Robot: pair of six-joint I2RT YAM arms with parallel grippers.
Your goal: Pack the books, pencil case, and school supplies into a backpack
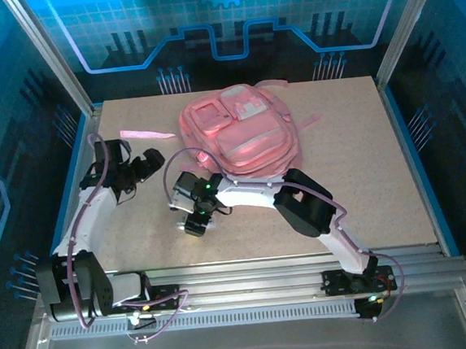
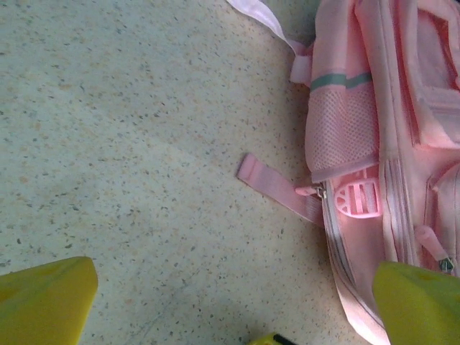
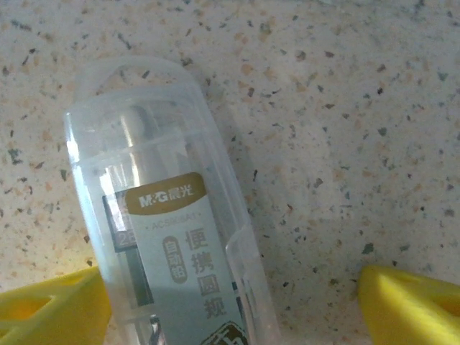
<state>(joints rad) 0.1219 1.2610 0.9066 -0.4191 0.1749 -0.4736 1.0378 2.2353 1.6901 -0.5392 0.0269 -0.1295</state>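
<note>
Right gripper [image 3: 230,309] points down at the speckled table [image 1: 364,179], just in front of the near-left corner of the pink backpack [image 1: 237,133]. Its yellow fingers [image 3: 410,302] stand spread wide. A clear plastic case [image 3: 172,215] lies flat on the table between them. It carries a gold M&G label and printed Chinese characters, and dark grey parts show through its wall. The case sits off to one side of the gap: the finger on the picture's left is at its edge, though contact cannot be confirmed, while the other finger is well apart from it with bare table between. Nothing is clamped.

The left gripper [image 2: 233,287] hovers over bare table to the left of the backpack, its jaws fully spread and empty. Just beside one yellow fingertip lies the backpack's side, with a mesh pocket [image 2: 341,126], a pink buckle [image 2: 356,198] and a short strap end [image 2: 277,187] resting on the table. The backpack lies flat at the middle far part of the table, front pockets up, and a long pink strap [image 1: 148,134] trails from it to the left.
</note>
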